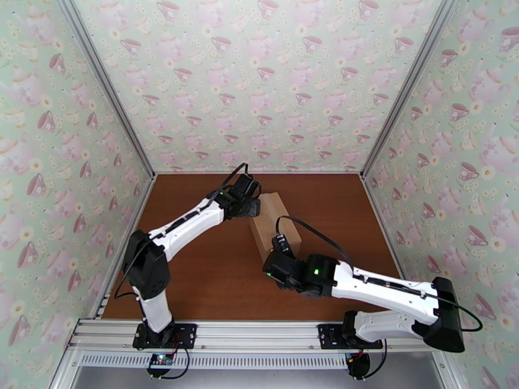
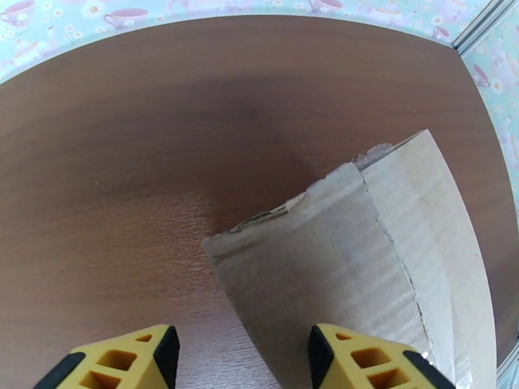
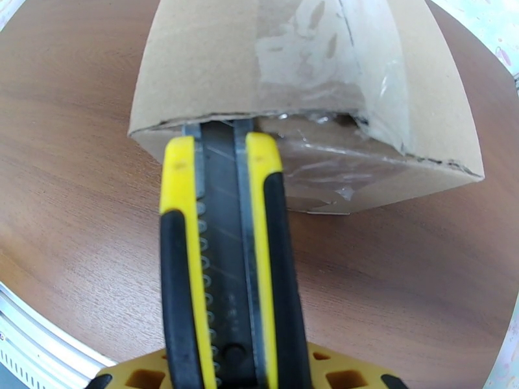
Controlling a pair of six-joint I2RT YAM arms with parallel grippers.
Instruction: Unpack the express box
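Nearest the bases, right gripper (image 3: pixel 230 377) is clamped on a yellow-black utility knife (image 3: pixel 220 254). Blade tip is tucked under the top flap edge at the near end of the express box (image 3: pixel 194 59), beside the clear tape (image 3: pixel 311 53). Looks like it's slitting the seal. Box sits mid-way on the table (image 1: pixel 194 273), flaps not yet up. Beyond, left gripper (image 2: pixel 237 348) hangs over the far end, jaws apart, nothing held. Probably there to brace against the knife push.

Brown taped express box (image 1: pixel 269 218) on wooden table (image 1: pixel 214 273)
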